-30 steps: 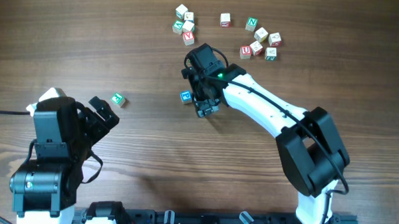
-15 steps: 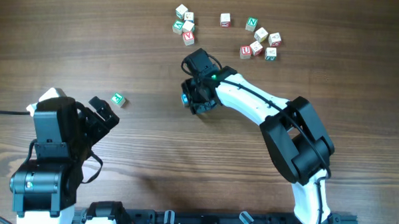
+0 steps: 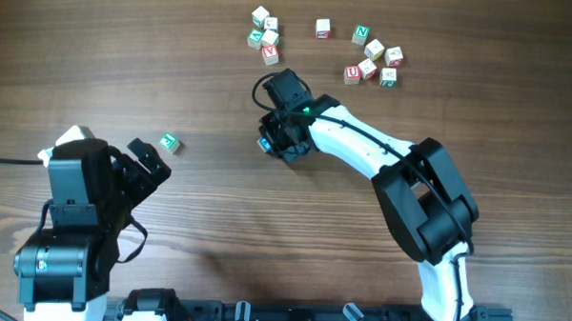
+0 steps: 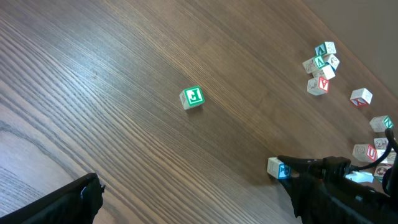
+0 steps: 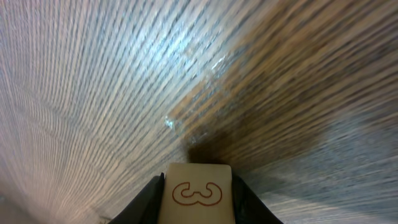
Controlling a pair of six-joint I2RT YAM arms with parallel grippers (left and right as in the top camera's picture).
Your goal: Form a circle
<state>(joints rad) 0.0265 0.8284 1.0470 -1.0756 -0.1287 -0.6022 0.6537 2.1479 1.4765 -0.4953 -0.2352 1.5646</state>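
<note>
My right gripper (image 3: 272, 141) is at mid-table, shut on a small pale wooden cube (image 3: 266, 142) with blue print on one face. In the right wrist view this cube (image 5: 195, 196) shows a red-brown character and sits squeezed between both dark fingers (image 5: 149, 200), low over the wood. The left wrist view shows the same cube (image 4: 277, 168) at the tip of the black right arm. A lone green-print cube (image 3: 169, 143) lies just ahead of my left gripper (image 3: 150, 160), which stands open and empty. No circle of cubes shows.
Several letter cubes lie in a loose cluster at the back centre (image 3: 266, 34). Two single cubes (image 3: 322, 27) (image 3: 361, 33) and another loose cluster (image 3: 373, 64) lie to its right. The table is brown wood grain (image 3: 217, 215).
The right gripper shifted slightly left onto the blue-print cube and closed on it. The left arm and the other cubes have not moved.
</note>
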